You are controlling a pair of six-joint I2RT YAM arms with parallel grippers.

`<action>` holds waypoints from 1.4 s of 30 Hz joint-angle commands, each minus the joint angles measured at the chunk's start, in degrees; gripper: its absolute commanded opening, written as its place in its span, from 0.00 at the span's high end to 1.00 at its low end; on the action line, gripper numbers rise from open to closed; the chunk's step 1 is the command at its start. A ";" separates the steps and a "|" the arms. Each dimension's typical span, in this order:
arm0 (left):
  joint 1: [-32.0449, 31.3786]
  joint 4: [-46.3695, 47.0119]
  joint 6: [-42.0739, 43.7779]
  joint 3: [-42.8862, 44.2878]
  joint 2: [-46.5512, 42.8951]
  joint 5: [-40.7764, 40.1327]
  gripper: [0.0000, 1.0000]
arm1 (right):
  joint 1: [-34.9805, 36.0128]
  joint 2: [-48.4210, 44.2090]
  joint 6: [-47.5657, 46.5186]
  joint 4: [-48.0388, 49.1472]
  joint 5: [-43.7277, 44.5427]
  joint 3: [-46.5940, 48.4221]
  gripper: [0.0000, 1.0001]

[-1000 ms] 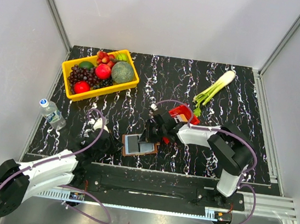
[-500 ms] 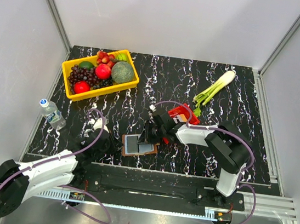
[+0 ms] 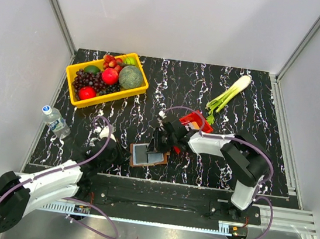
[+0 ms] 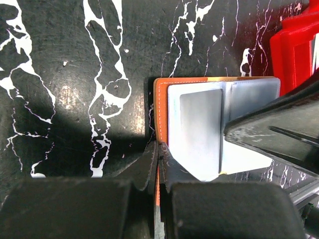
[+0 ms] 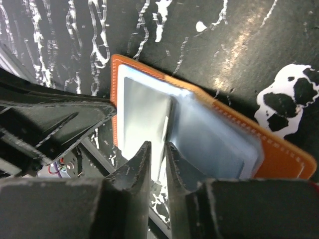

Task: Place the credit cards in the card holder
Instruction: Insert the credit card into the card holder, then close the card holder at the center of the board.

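2 arms crowd the card holder (image 3: 143, 155), which lies open on the desk (image 3: 177, 80) near the front edge, brown leather outside and pale blue within. The left jaws are clenched on its left edge, and I take that for a brace: pinned so, the holder should neither skid nor fold shut while something is pushed into it. The right jaws come in from the other side and are pinched on a thin pale card (image 5: 147, 119) that stands against the holder's inner face. It looks to be partway into a pocket, though I cannot tell how deep.

Just behind the right arm sits a red bin (image 3: 190, 121), near the holder but apart from it. Something pale shows inside, likely more cards, but the arm hides most of it. Far back on the left, 1 yellow basket (image 3: 111, 96) carries dark grapes, red fruit and a green melon, well away from the work. 1 water bottle (image 3: 55, 120) lies at the left edge and 1 leek (image 3: 228, 94) at the back right.
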 commanded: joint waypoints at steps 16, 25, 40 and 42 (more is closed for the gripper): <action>1.39 -14.12 17.05 15.34 -1.79 -1.17 1.00 | -0.56 -19.98 -21.47 -14.99 15.49 -4.36 0.52; 2.62 -23.62 31.38 29.32 10.06 1.20 1.00 | -0.56 -17.60 -27.53 -13.77 14.51 -5.15 0.49; 3.06 -16.50 31.13 37.25 25.11 19.74 0.80 | -0.56 -9.69 -40.72 0.29 13.20 -5.59 0.40; 3.06 -15.54 30.69 36.63 25.11 19.84 0.70 | -0.56 -8.81 -43.17 1.62 13.37 -6.38 0.40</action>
